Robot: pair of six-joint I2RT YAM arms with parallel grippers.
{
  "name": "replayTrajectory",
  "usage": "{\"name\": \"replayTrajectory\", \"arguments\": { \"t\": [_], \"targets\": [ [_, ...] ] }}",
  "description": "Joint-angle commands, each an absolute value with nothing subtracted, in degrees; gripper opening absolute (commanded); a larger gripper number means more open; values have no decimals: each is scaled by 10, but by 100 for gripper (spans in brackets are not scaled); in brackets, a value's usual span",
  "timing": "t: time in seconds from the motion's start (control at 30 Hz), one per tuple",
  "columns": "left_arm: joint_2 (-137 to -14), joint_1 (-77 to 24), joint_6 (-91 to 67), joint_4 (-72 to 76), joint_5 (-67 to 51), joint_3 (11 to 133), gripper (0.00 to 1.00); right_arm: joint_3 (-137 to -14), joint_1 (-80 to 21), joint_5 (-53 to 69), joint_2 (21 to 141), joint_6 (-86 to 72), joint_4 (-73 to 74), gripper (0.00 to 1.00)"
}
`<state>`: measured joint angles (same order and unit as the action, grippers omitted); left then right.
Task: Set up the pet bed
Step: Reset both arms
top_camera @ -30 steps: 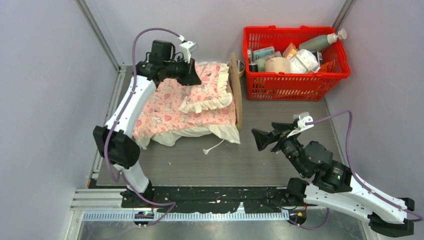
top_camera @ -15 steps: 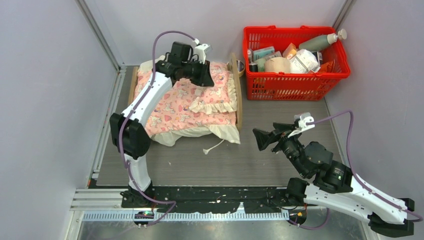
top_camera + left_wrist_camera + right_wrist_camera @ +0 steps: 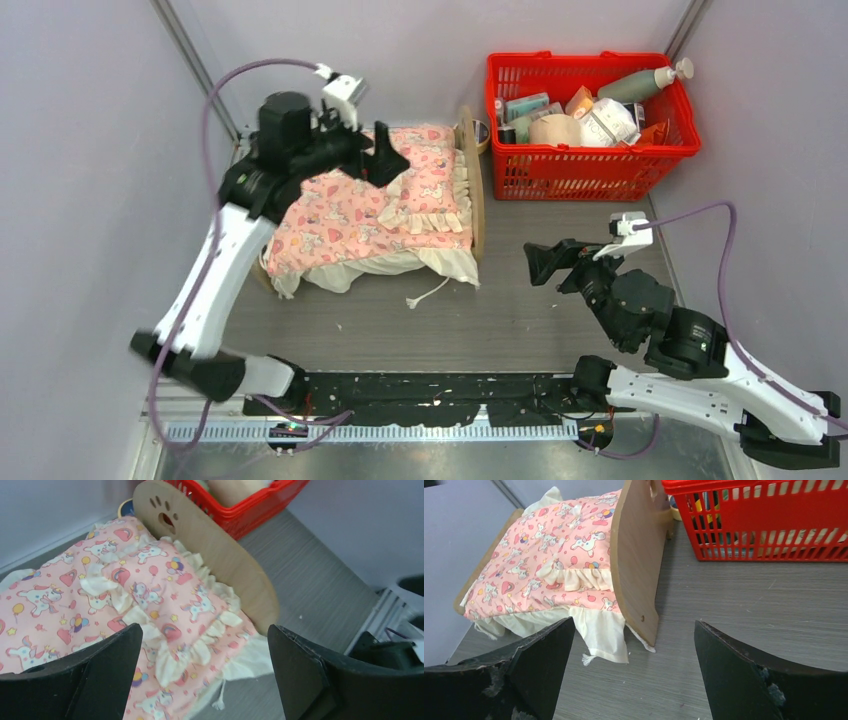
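Grey worktop (image 3: 520, 320), walled booth | pet bed (image 3: 471, 190) dressed: blanket (image 3: 335, 215) spread, pillow (image 3: 425, 195) at head end | left hand (image 3: 390, 160), right hand (image 3: 535, 268) both spread wide, empty | mattress hidden; setup likely complete

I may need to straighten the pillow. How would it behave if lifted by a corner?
The pillow looks soft and probably light: its frills crumple. Lifted by a corner it would likely droop. Pushed, it may drag the blanket under it rather than slide.
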<state>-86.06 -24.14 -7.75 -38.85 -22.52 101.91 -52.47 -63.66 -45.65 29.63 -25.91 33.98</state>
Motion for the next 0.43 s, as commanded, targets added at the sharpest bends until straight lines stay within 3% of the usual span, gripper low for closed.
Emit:
{"name": "replayTrajectory", "arguments": {
  "t": [0.0, 0.23, 0.4],
  "targets": [
    [-691, -251, -100, -315, -250, 869, 100, -561, -639, -509, 279, -278, 382, 95],
    [-498, -251, -118, -209, -259, 649, 100, -554, -639, -528, 252, -272, 383, 95],
    [-421, -251, -130, -156, -285, 581, 100, -543, -639, -523, 247, -279, 381, 95]
  ]
}}
